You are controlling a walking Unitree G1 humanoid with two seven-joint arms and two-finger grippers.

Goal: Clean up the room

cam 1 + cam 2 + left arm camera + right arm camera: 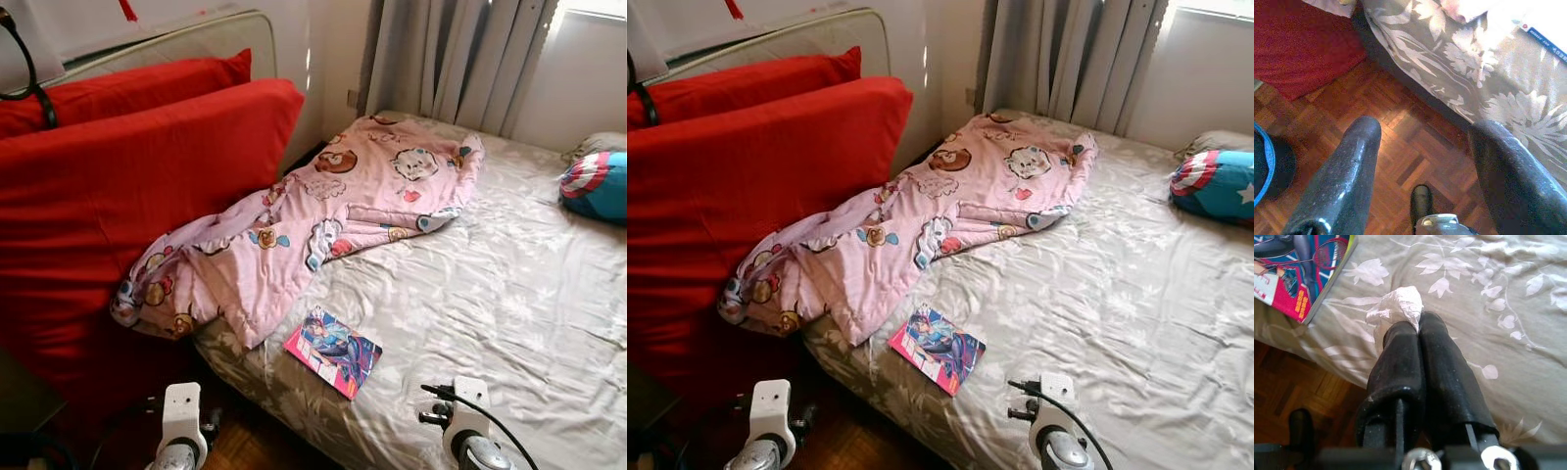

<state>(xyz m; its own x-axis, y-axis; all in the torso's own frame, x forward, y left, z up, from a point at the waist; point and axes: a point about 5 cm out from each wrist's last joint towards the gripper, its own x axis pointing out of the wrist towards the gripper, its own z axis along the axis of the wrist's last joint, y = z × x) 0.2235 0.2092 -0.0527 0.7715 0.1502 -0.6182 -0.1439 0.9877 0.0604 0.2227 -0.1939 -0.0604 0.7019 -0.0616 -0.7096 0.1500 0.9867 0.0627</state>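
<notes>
Bedroom in a home. Bed (509,294) with floral grey sheet, rumpled pink cartoon-print blanket (313,211), superhero-shield pillow (596,184) and comic book (333,351); grey curtains (451,59) at window. Red cushions (127,186) stand beside bed on parquet floor (1396,147).

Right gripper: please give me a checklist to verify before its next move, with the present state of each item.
1. Right gripper shut on the white wad: ok.
2. Wad lifted off the bed: ok.
3. Left gripper open, over the wood floor, holding nothing: ok.
4. Magazine apart from the right gripper, flat near the bed's edge: ok.
5. Pink blanket tidy: not ok, crumpled and hanging off the bed.
6. Place to drop the wad: cannot tell.
</notes>
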